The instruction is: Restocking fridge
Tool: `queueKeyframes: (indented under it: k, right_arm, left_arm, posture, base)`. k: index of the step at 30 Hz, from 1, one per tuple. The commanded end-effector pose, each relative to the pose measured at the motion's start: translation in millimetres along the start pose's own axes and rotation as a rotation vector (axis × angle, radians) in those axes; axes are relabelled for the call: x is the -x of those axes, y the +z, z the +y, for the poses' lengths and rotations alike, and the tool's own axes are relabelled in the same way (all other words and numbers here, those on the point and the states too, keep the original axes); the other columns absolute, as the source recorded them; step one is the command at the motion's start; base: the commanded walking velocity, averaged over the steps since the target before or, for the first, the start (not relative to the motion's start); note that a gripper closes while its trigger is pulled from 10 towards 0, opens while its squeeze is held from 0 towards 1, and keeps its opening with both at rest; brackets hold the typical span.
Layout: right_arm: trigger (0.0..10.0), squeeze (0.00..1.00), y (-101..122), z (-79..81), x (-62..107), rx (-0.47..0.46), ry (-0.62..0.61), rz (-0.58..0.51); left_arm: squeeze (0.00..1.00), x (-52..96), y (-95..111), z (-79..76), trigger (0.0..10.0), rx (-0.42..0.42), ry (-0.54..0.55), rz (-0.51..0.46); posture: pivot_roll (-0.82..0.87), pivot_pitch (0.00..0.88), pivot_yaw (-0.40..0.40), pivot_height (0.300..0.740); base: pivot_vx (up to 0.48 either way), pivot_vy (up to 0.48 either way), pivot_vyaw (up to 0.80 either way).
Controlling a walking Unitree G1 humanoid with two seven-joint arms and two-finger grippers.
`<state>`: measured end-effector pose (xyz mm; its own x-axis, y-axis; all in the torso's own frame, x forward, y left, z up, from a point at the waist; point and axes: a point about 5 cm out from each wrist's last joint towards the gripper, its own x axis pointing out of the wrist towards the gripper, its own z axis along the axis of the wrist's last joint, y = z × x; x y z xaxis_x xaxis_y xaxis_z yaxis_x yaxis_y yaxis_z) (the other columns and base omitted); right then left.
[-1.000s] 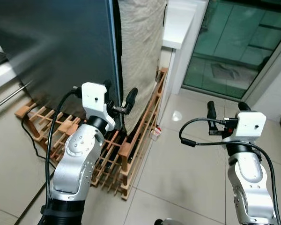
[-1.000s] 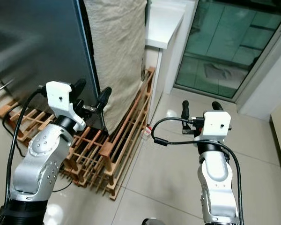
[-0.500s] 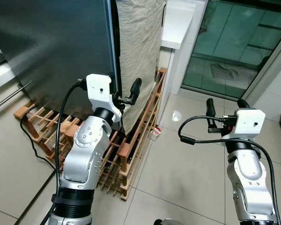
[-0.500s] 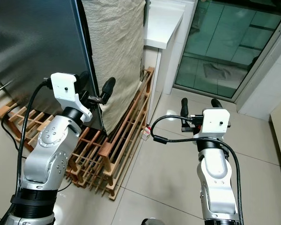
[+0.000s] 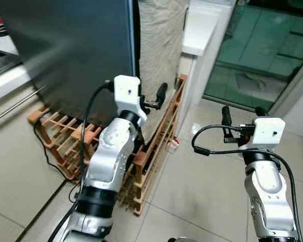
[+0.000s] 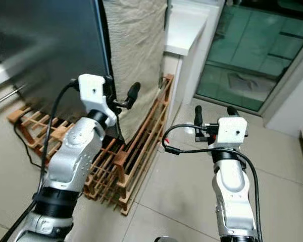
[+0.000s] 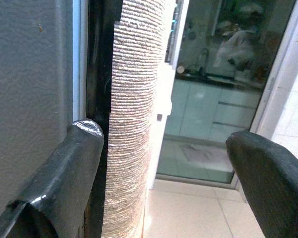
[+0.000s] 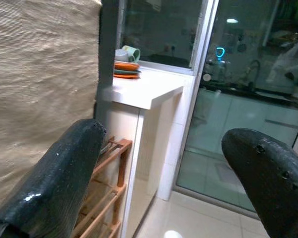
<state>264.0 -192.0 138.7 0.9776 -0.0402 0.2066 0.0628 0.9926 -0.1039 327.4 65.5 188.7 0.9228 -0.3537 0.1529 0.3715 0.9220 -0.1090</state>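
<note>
"Reaching for the door edge, are you?"

"Yes. My left gripper [image 5: 150, 99] is up at the right edge of the dark fridge door [image 5: 65, 45], fingers spread wide and grasping nothing. In my left wrist view one finger [image 7: 64, 168] sits against the door's black edge strip, the other well out to the side."

"So how far along is the restocking?"

"Barely begun, I judge. The door looks closed, I carry no groceries, and I can't see any food waiting nearby. Opening the door comes first; the stocking itself is all still to do."

"And your right side?"

"My right gripper [image 5: 241, 117] hangs over the tiled floor [image 5: 202, 186], released, holding nothing."

"Anything in the way?"

"A beige woven cloth [image 5: 159, 45] hangs just beside the door edge, so my outer finger could catch on it. A wooden rack [image 5: 146, 156] lies low on the floor under my left arm, along the fridge's foot. Beyond the cloth stands a white counter [image 5: 199, 27] carrying a few plates [image 8: 125, 69], then a glass door [image 5: 262, 45]."
</note>
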Motion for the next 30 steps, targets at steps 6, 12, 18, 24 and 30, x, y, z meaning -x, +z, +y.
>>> queueKeyframes:
  k: [6, 12, 18, 24, 30]
  right_arm:
    - [10.0, 0.00, 2, -3.5, 1.8, 0.016, -0.015, -0.008]
    - [10.0, 0.00, 1, -3.6, 3.7, 0.016, -0.021, -0.003]
    - [10.0, 0.00, 0, -2.4, 3.4, 0.012, -0.021, 0.002]
    - [10.0, 0.00, 0, -1.5, 2.2, 0.013, -0.018, 0.001]
    - [10.0, 0.00, 3, -0.5, 2.0, 0.015, -0.017, -0.009]
  left_arm:
    - [0.00, -23.7, 7, -16.8, 10.0, 0.037, -0.025, 0.001]
    - [0.00, -29.1, -3, -19.0, 10.0, 0.197, -0.014, 0.101]
    - [0.00, -34.4, -6, -21.8, 10.0, 0.135, -0.023, 0.126]
    - [0.00, -38.6, -2, -30.7, 10.0, 0.085, -0.080, 0.106]
    - [0.00, -40.2, 12, -27.6, 10.0, 0.063, -0.103, 0.044]
  posture:
    - [-0.17, 0.000, 0.012, 0.740]
    - [-0.17, 0.000, 0.018, 0.740]
    - [-0.17, 0.000, 0.018, 0.740]
    - [-0.17, 0.000, 0.018, 0.740]
    - [-0.17, 0.000, 0.024, 0.740]
  base:
    - [0.000, 0.000, 0.00]
    - [0.000, 0.000, 0.00]
    - [0.000, 0.000, 0.00]
    - [0.000, 0.000, 0.00]
    - [0.000, 0.000, 0.00]
